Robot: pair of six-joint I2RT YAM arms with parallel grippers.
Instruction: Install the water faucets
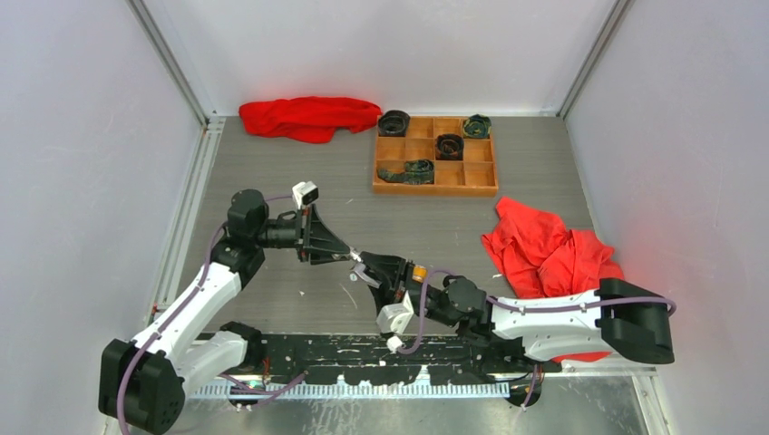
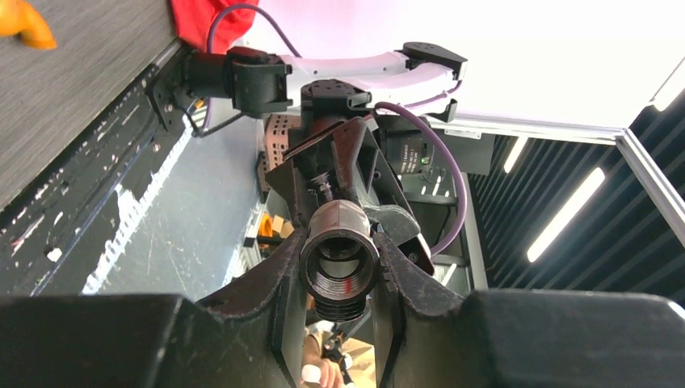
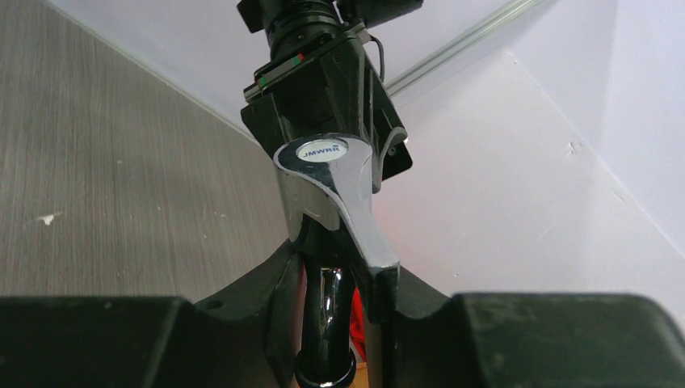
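The silver water faucet hangs well above the table between both arms. My right gripper is shut on its shiny neck, with the chrome handle and white cap standing past the fingers. From the opposite side my left gripper is shut on the faucet's dark threaded end, whose open bore faces the camera. In the top view the left gripper and right gripper nearly touch tip to tip. The orange-yellow faucet lies on the table beside the right wrist and shows as an orange piece in the left wrist view.
A wooden compartment tray at the back holds several dark rolled items. One red cloth lies at the back left, another at the right next to the right arm. A black rail runs along the near edge.
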